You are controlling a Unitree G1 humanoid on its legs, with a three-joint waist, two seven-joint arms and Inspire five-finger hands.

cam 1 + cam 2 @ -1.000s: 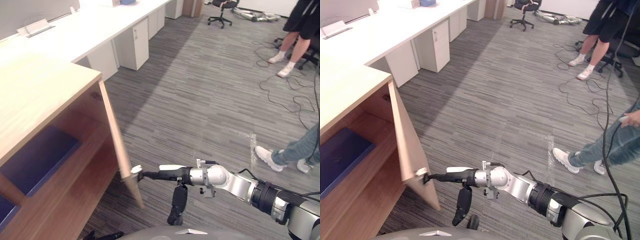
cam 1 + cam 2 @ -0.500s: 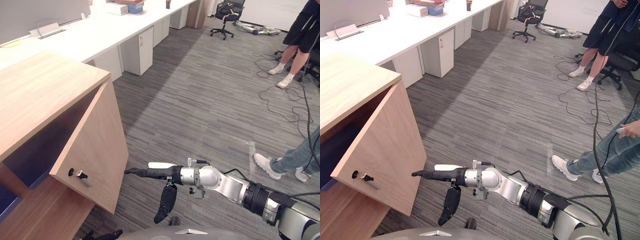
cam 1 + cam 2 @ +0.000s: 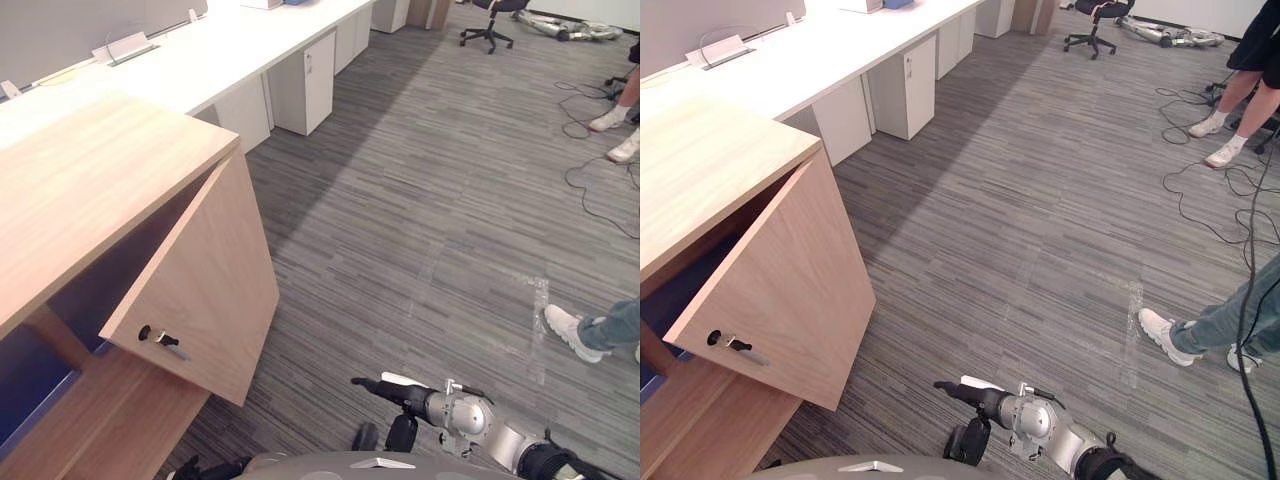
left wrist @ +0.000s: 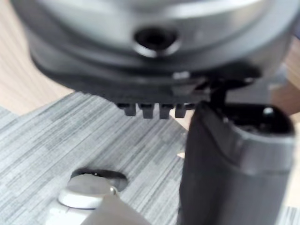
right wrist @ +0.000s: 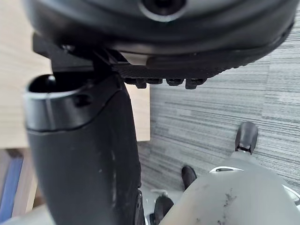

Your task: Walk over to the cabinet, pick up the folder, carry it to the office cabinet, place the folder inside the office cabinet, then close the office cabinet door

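Left eye view, head camera tipped down at an office floor: at left, the wooden office cabinet (image 3: 90, 180), door (image 3: 200, 290) swung partway out and hanging ajar, a key (image 3: 158, 337) sticking from the lock near its lower edge. Inside, on a shelf at the far left, part of the blue folder (image 3: 30, 388), lying flat and half hidden by the door and a wooden upright.

Low and centre, the right hand (image 3: 398, 392), stretched out over the grey carpet (image 3: 420, 200) toward the cabinet, fingers straight and pressed together, thumb hanging below, nothing held. Well clear of the door, touching neither it nor the key. Same pose in the right eye view, with open carpet between fingertips and door edge.

In the left wrist view, the left hand (image 4: 234, 168), close over carpet with pale wood beyond: fingers in a short straight row beside the thumb, relaxed, nothing in them.

Behind the cabinet, a long white bench (image 3: 200, 60) running toward the far end of the room, white drawer units (image 3: 305, 70) tucked beneath, a black office chair (image 3: 490, 18) out on the carpet past its end. At right, a person's white shoe (image 3: 572, 333) and jeans leg at the view's edge; farther back, a second person's bare legs (image 3: 1240, 95) in white socks and pale shoes.
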